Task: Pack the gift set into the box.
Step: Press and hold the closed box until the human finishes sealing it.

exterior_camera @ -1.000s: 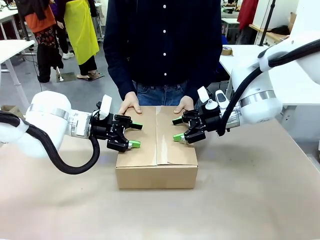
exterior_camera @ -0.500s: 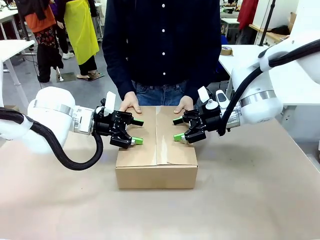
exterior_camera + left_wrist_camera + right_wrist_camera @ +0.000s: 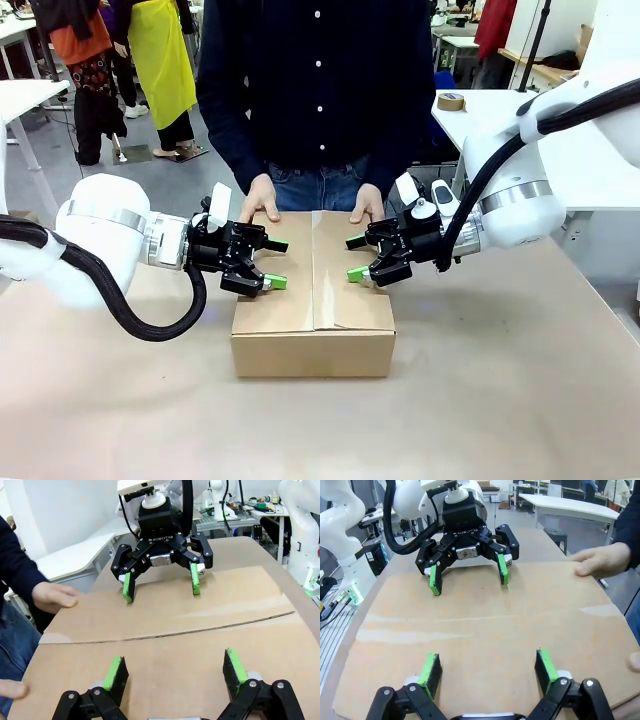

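1. At the left gripper (image 3: 276, 264): jaws spread wide, nothing held, green pads low over the left top flap; contact with the cardboard hard to tell
2. At the right gripper (image 3: 355, 257): likewise wide and empty, facing the left one across the middle, pads down at the right flap
3. Between both arms, the box (image 3: 313, 335): flat on the table, top flaps folded down and meeting along a seam (image 3: 313, 275); no tape seen on it
4. At the far edge of the flaps: one hand (image 3: 260, 203) and the other hand (image 3: 366, 205) of the person, resting on the cardboard
5. By judgement: gift set most likely already inside under the shut flaps; packing close to finished, with perhaps only pressing down or sealing left
6. Underneath, the table (image 3: 500, 400): smooth, flat, brown covering
7. Beyond: workshop-like room, white tables (image 3: 25, 95) behind, a tape roll (image 3: 452, 101) on the one at the right
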{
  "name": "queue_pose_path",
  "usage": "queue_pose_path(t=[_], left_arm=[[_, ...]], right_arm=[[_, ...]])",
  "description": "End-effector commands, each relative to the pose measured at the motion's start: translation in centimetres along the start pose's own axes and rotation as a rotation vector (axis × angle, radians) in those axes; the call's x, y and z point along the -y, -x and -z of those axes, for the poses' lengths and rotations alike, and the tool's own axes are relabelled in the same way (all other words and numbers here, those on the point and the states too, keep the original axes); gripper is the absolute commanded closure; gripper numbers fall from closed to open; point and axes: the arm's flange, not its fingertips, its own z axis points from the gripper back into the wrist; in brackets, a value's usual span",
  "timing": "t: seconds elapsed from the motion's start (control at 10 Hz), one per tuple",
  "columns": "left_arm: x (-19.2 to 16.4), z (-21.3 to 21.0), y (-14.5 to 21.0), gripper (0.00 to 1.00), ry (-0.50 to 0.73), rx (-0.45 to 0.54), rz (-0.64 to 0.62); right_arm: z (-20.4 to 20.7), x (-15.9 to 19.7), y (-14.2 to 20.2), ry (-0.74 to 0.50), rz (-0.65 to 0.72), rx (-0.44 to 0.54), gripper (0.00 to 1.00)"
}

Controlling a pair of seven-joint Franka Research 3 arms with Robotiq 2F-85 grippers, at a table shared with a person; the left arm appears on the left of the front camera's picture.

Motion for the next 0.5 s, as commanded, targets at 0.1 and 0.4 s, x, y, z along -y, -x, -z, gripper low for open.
queue_pose_path(t=[0.1, 0.4], left_arm=[[0.1, -0.06, 0.29, 0.0, 0.011, 0.004, 0.004], [0.1, -0.06, 0.29, 0.0, 0.011, 0.004, 0.004]], right_arm=[[0.05, 0.0, -0.02, 0.002, -0.003, 0.002, 0.0], [0.05, 0.0, -0.02, 0.002, -0.003, 0.002, 0.0]])
